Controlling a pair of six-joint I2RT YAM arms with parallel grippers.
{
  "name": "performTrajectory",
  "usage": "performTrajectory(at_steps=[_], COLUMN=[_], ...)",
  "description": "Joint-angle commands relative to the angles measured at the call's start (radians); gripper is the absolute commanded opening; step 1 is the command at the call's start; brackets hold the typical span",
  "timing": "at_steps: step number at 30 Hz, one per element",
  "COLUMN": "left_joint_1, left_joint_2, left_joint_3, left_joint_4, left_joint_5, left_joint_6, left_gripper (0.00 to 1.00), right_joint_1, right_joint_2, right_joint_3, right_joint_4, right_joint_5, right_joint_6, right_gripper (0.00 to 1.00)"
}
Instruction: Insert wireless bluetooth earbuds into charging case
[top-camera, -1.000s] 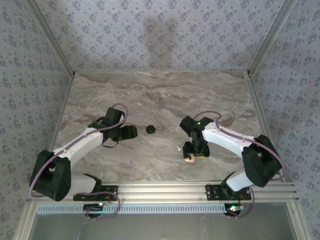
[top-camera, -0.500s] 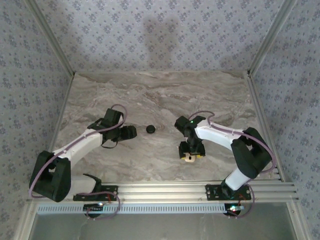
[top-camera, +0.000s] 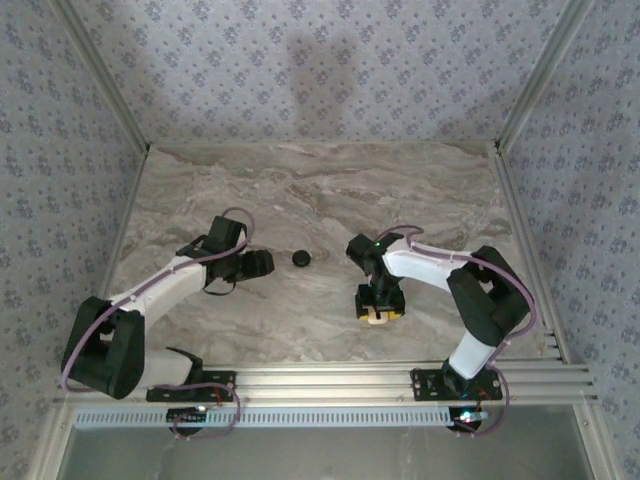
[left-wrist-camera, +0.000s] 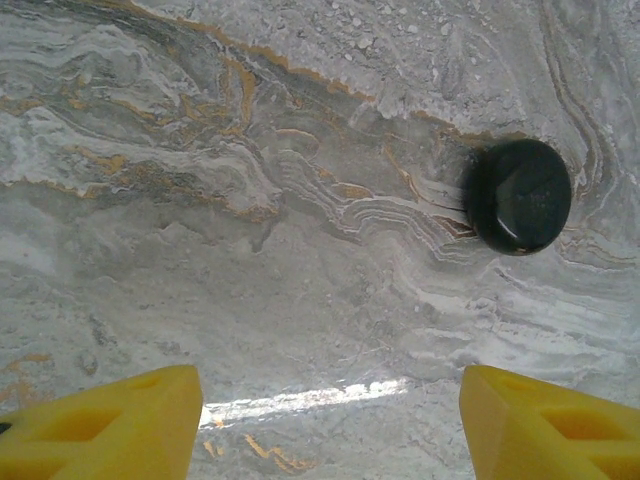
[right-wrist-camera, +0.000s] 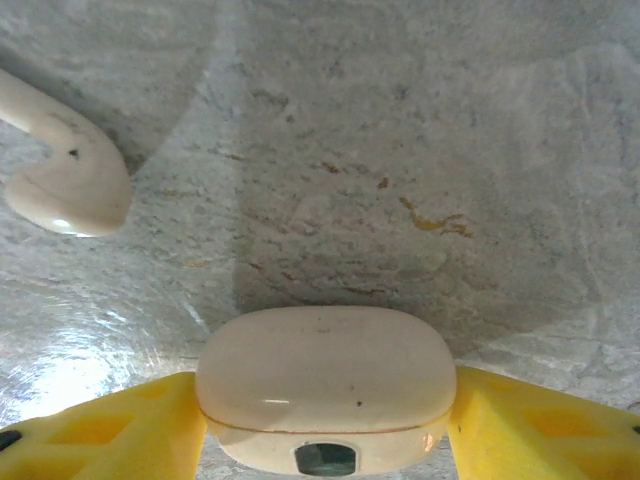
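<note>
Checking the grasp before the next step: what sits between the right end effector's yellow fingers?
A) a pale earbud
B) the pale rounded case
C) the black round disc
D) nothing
B: the right wrist view shows the case pressed between the yellow fingers of the right end effector.

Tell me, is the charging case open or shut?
Shut: the charging case, gripped by the right hand, shows only a thin closed seam.

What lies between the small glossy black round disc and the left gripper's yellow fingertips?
Nothing but bare grey veined marble tabletop. The left wrist view shows the black round disc apart from the open left gripper.
</note>
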Motion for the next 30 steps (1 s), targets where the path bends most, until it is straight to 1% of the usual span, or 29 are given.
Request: performTrajectory(at_steps=[1, 4, 6, 8, 13, 18, 22, 26, 30], left_joint_1=[0.007, 0.007, 0.007, 0.007, 0.007, 0.007, 0.007, 0.007, 0.005], left_joint_2=[0.008, 0.010, 0.013, 0.019, 0.016, 0.014, -0.009, -0.063, -0.132], left_joint_3=[0.005, 0.005, 0.007, 0.013, 0.018, 0.061, 0.079, 0.041, -0.012], left_joint_4=[0.023, 0.031, 0.039, 0.041, 0.065, 0.074, 0.088, 0.162, 0.272], left_joint_5=[0.019, 0.020, 0.031, 0.046, 0.060, 0.104, 0.117, 0.159, 0.210], left_joint_6=[-0.006, -0.005, -0.004, 0.005, 0.028, 0.066, 0.093, 0.114, 0.132], left_gripper=[0.69, 0.69, 0.69, 0.69, 0.69, 0.68, 0.67, 0.65, 0.64], right_joint_1=[-0.007, -0.007, -0.007, -0.005, -0.005, -0.004, -0.005, -0.006, -0.010], right_joint_2=[0.018, 0.028, 0.024, 0.016, -0.024, -0.133, -0.237, -0.342, -0.456], right_joint_3=[-0.009, -0.009, -0.022, -0.043, -0.066, -0.096, -0.142, -0.186, -0.240], right_joint_4=[-0.017, -0.027, -0.022, 0.001, 0.073, 0.174, 0.265, 0.328, 0.402], right_joint_5=[0.016, 0.035, 0.050, 0.052, 0.066, 0.101, 0.109, 0.153, 0.177], right_joint_6=[0.019, 0.017, 0.020, 0.033, 0.065, 0.110, 0.149, 0.179, 0.218], right_gripper=[0.65, 0.66, 0.68, 0.68, 0.59, 0.55, 0.51, 0.50, 0.50])
